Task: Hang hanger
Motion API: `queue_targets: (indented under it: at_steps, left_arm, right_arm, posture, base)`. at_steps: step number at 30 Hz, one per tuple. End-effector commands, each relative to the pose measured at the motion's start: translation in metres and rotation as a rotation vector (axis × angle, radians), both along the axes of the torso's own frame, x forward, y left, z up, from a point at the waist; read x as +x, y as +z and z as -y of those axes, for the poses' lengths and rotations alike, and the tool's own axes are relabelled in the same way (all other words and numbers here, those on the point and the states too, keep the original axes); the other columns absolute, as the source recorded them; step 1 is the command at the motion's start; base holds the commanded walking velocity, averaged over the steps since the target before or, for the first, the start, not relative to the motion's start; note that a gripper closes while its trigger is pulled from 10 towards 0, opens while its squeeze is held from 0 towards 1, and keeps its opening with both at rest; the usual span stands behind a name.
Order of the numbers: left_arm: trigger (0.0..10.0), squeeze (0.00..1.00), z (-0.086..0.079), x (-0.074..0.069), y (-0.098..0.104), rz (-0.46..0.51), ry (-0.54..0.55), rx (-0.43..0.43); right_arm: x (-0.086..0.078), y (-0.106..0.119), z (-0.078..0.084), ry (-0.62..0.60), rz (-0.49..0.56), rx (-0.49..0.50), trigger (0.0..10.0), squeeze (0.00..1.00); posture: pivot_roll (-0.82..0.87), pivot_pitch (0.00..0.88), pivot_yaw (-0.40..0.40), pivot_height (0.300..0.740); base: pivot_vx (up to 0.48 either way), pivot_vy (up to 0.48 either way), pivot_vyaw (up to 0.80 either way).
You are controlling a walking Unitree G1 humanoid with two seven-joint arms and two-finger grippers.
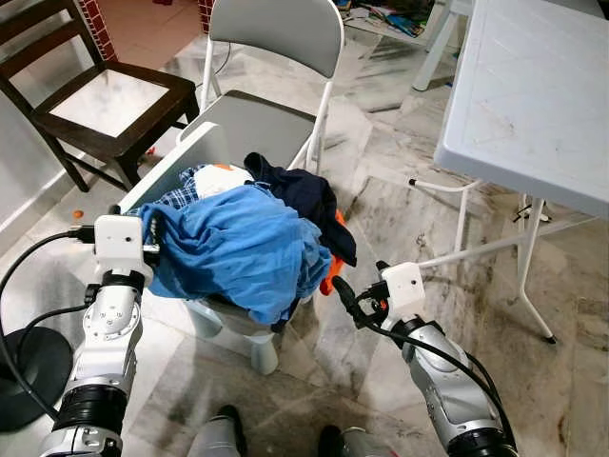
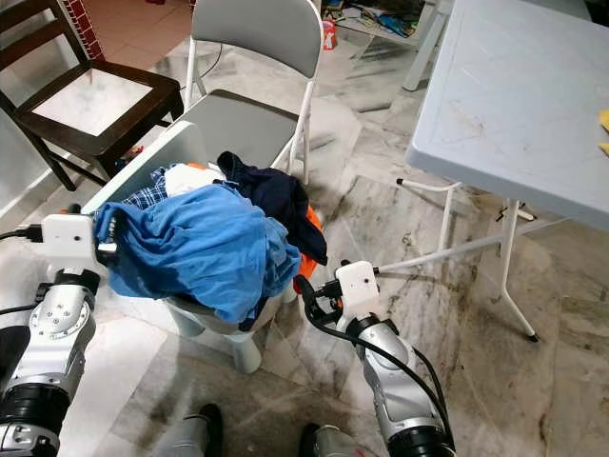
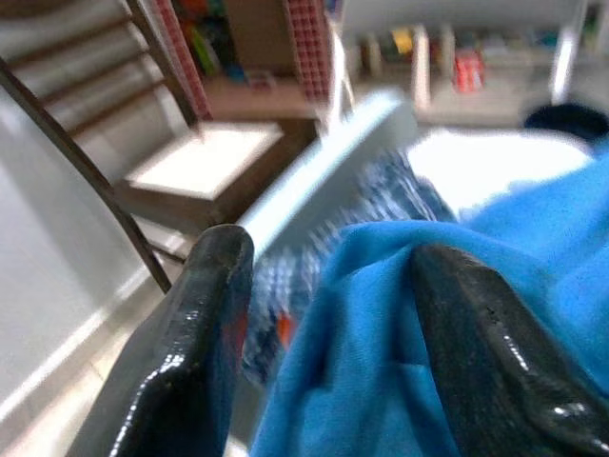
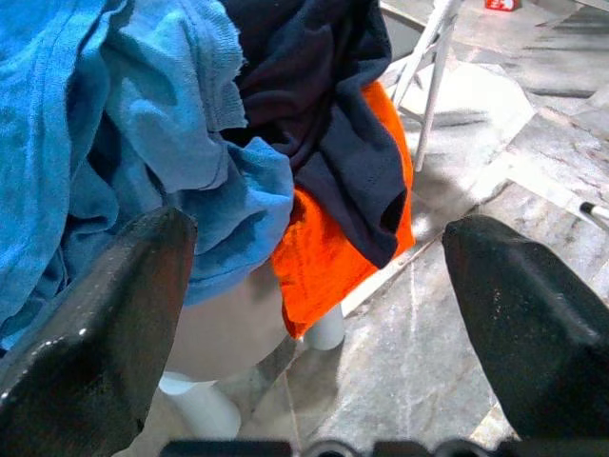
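I see a white laundry basket (image 1: 195, 152) heaped with clothes: a blue garment (image 1: 243, 243) on top, a navy one (image 1: 303, 195) behind it, orange cloth (image 4: 338, 238) hanging over the side, plaid fabric (image 1: 176, 195) near the rim. Behind stand a grey folding chair (image 1: 276, 38) and a dark wooden chair (image 1: 105, 100); a white plastic table (image 1: 533, 95) stands to the right on marble floor (image 1: 381, 219).

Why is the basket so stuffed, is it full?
Full. Clothes heap above the white basket's rim: a blue shirt on top, dark cloth and orange cloth spilling over the side.
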State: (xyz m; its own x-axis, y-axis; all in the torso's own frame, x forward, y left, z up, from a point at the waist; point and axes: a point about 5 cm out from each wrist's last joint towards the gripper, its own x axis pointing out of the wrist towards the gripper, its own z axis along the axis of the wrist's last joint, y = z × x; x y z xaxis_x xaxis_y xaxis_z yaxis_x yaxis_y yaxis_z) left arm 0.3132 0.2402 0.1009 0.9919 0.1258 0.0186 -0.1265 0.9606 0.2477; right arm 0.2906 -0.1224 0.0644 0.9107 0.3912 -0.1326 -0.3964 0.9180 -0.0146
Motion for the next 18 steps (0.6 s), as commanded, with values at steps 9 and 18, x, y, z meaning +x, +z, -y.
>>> queue_targets:
  at_steps: [9, 18]
  left_arm:
    - [10.0, 1.0, -0.004, -0.032, -0.047, -0.219, 0.044, -0.005]
    - [10.0, 1.0, -0.001, -0.012, 0.017, 0.179, 0.022, 0.005]
  right_arm:
    - [-0.001, -0.001, 0.004, -0.001, -0.007, -0.016, 10.0, 0.0]
    - [-0.001, -0.001, 0.003, 0.003, -0.006, -0.015, 10.0, 0.0]
  posture:
    - [0.06, 0.211, -0.065, 0.74]
    - [0.06, 0.213, -0.066, 0.74]
  base:
    - [0.0, 0.0, 0.0]
    - [0.0, 0.0, 0.0]
